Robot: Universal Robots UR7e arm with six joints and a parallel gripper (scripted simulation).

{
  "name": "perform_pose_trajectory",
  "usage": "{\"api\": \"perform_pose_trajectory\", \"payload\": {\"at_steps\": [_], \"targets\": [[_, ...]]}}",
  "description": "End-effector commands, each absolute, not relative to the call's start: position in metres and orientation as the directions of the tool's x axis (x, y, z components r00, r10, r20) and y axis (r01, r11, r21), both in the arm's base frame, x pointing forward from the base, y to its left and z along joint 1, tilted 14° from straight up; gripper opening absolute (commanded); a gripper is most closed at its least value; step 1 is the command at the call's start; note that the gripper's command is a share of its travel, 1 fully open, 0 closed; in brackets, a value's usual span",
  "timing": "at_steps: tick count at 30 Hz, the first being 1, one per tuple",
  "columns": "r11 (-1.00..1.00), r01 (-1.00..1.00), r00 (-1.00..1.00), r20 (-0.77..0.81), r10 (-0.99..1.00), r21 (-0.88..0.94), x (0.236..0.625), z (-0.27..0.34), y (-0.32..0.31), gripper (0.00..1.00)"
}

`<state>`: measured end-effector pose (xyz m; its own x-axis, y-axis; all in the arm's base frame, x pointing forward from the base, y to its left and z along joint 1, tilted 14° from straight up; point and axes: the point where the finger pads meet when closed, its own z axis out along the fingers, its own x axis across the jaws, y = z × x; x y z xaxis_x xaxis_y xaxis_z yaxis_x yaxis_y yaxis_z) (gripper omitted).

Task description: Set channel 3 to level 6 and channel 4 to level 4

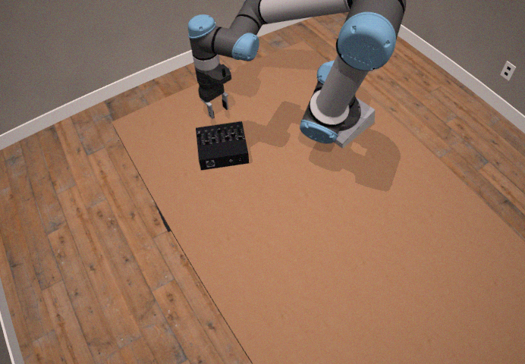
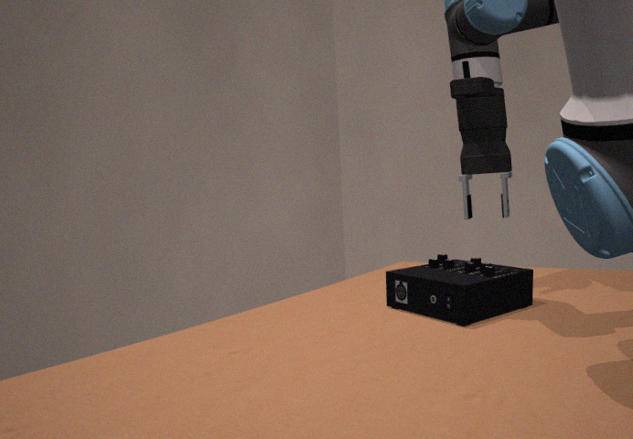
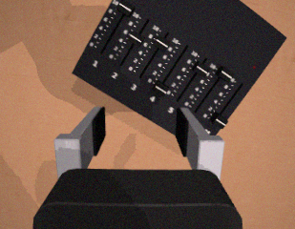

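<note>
lighting desk (image 1: 223, 150) (image 2: 504, 297) (image 3: 247, 43) is overhung by the gripper (image 1: 218, 112) (image 2: 486, 217) (image 3: 140, 121), whose fingers are parted wide, with nothing held between them and the fader caps left untouched below. in the wrist view, the channel 3 cap (image 3: 161, 43) is seen toward the high end of its slot, while the channel 4 cap (image 3: 161, 88) is set at the low end; neither is placed as asked. the channel 1 cap (image 3: 124, 8) is placed at the top of its scale. the desk is stood upright on the tan table (image 1: 315, 240) (image 2: 224, 372) (image 3: 266, 181), toward the far left in the top view. to its right, the arm's base (image 1: 358, 130) is set well apart, and shadows are cast across the table.
</note>
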<state>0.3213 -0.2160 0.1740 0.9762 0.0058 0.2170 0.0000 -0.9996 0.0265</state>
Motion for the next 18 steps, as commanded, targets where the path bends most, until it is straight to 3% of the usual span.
{"api": "perform_pose_trajectory", "payload": {"at_steps": [1,9,18], "targets": [[-0.970,-0.243,0.950,0.201,-0.239,-0.007,0.319,0.165,-0.225,1.00],[-0.895,-0.444,0.876,0.190,-0.444,-0.043,0.316,0.156,-0.235,1.00],[-0.854,-0.517,0.835,0.184,-0.518,-0.056,0.314,0.153,-0.239,1.00]]}}
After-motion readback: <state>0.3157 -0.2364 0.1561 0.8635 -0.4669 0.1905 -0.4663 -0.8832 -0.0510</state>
